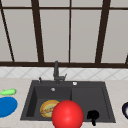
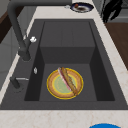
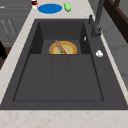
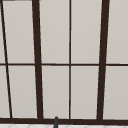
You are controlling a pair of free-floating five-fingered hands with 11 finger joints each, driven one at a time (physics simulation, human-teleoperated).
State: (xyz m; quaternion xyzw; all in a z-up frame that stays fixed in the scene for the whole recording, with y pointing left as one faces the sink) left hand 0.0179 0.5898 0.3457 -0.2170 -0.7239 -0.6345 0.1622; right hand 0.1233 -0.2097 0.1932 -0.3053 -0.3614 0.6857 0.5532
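We face a tall window [image 4: 70, 62] with pale panes and dark brown bars, above a speckled, stone-like beige desk [image 1: 117, 85]. Set into the desk is a matte black sink [image 2: 67, 35], rectangular, with a deep basin and a shallow ribbed drainboard. An angular dark faucet [image 1: 56, 72] stands behind it.

The right hand [image 1: 93, 116] hangs before the sink's front edge, off the drainboard side. In the left side view its fingers [image 2: 111, 10] hang loose and spread, holding nothing. Nearest to it on the desk lies a glossy dark plate [image 2: 81, 7], apart from the hand.

On the basin floor we see a round yellow-rimmed plate [image 2: 53, 86] carrying a long sausage [image 2: 68, 80]. A smooth red ball [image 1: 67, 115] fills the foreground. A flat blue disc [image 1: 6, 106] and an oblong green thing [image 1: 8, 92] rest on the desk left of the sink.
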